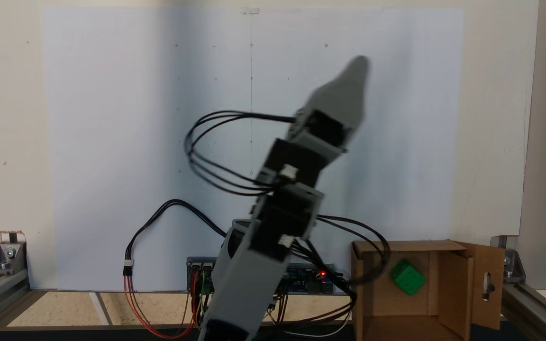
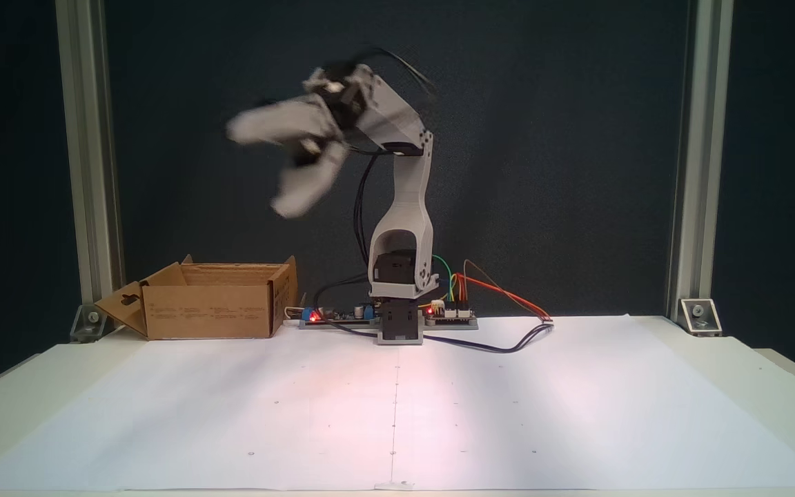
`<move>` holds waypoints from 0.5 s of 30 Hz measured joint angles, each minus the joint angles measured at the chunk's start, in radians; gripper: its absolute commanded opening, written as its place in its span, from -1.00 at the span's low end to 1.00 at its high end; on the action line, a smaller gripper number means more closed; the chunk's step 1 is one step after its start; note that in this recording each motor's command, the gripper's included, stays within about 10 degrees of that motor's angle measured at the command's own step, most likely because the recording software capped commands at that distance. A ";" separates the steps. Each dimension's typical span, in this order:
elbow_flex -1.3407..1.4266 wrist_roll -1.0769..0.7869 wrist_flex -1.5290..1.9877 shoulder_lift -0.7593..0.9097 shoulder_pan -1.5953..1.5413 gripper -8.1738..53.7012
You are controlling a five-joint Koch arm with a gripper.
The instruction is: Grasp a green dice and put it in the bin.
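Small bright green plastic dice (image 1: 408,277) lying inside the brown corrugated cardboard bin (image 1: 377,293), tilted, near the back wall; no contact with the arm. Bin at about 4 o'clock in one fixed view, at about 9 o'clock of the arm base in the other (image 2: 212,309); flap with slot cut-out (image 1: 488,286) folded outward, also seen at the far end of the box (image 2: 121,304). Grey plastic gripper (image 2: 252,169) raised high above the table, blurred, at about 11 o'clock; two fingers (image 2: 304,185) partly open, nothing between them. Arm (image 2: 404,200) of grey printed plastic standing on white paper sheet (image 2: 397,400); black cables (image 1: 211,161) looping at the side; circuit board with red light (image 1: 321,274) behind the base.
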 measured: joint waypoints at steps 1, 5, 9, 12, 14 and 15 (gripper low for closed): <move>0.064 0.000 -0.020 0.028 -0.044 0.71; 0.278 0.000 -0.129 0.124 -0.187 0.71; 0.499 0.000 -0.290 0.232 -0.264 0.71; 0.650 0.000 -0.420 0.316 -0.276 0.70; 0.741 0.000 -0.505 0.376 -0.273 0.70; 0.778 0.000 -0.546 0.396 -0.273 0.70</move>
